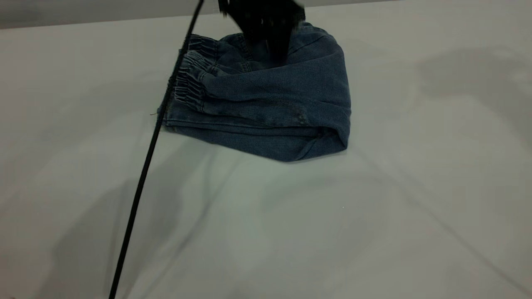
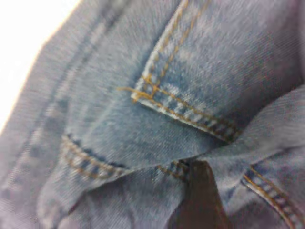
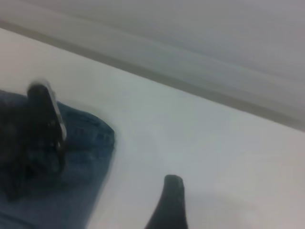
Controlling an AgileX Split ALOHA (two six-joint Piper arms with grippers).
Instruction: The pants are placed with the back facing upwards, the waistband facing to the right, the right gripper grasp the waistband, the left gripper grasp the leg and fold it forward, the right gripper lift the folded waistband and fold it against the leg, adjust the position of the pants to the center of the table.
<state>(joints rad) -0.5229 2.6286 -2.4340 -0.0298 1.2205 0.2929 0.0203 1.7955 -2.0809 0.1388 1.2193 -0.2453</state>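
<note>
1. The pants (image 1: 274,104) lie folded into a compact bundle on the table (image 1: 291,232), toward the far side and a little left of the middle in the exterior view
2. The waistband (image 1: 192,81), gathered and ruffled, sits on top at the bundle's left end, with the flat layers and a stitched hem showing underneath it along the near left edge
3. The fold of the bundle is rounded at the right end, where the denim curls over on itself
4. The left gripper (image 1: 268,39) comes down from the top edge of the exterior view onto the far upper part of the pants; it is blurred, and whether its jaws are apart or together cannot be told
5. The left wrist view is filled with denim at close range: a pocket corner (image 2: 143,93) with orange stitching, and a dark fingertip (image 2: 200,200) pressed against a crease of fabric
6. A thin black cable (image 1: 149,153) runs diagonally across the left of the exterior view, passing in front of the waistband
7. The right wrist view shows one finger (image 3: 171,202) of the right gripper above bare table, beside the bundle's edge; its jaw state cannot be told
</note>
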